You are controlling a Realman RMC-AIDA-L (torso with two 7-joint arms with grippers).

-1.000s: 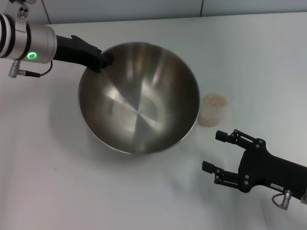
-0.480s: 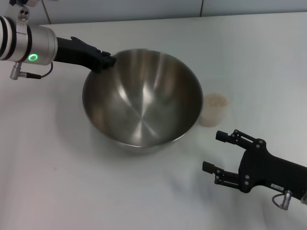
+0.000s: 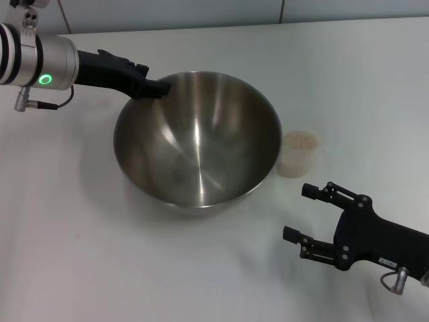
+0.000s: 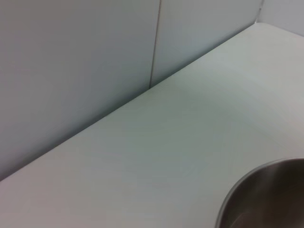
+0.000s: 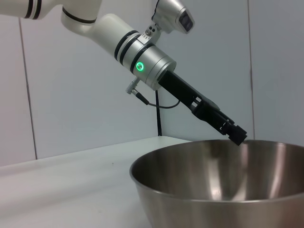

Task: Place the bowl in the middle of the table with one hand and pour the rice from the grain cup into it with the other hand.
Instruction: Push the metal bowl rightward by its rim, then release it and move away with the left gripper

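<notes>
The steel bowl (image 3: pixel 201 144) stands near the middle of the white table (image 3: pixel 80 255), empty inside. My left gripper (image 3: pixel 153 86) reaches in from the left and is opening at the bowl's far-left rim; the right wrist view shows that left gripper (image 5: pixel 234 134) at the rim of the bowl (image 5: pixel 223 190). The grain cup (image 3: pixel 297 157) stands just right of the bowl, with rice (image 3: pixel 299 141) in it. My right gripper (image 3: pixel 299 211) hovers open in front of the cup, a little apart from it. An edge of the bowl (image 4: pixel 270 199) shows in the left wrist view.
A grey tiled wall (image 3: pixel 201 12) runs along the table's far edge. White tabletop stretches to the left of the bowl and in front of it.
The bowl was tilted with its opening towards me; it has come down to sit nearly level. The left gripper shifted slightly right with the rim. The right arm has not moved.
</notes>
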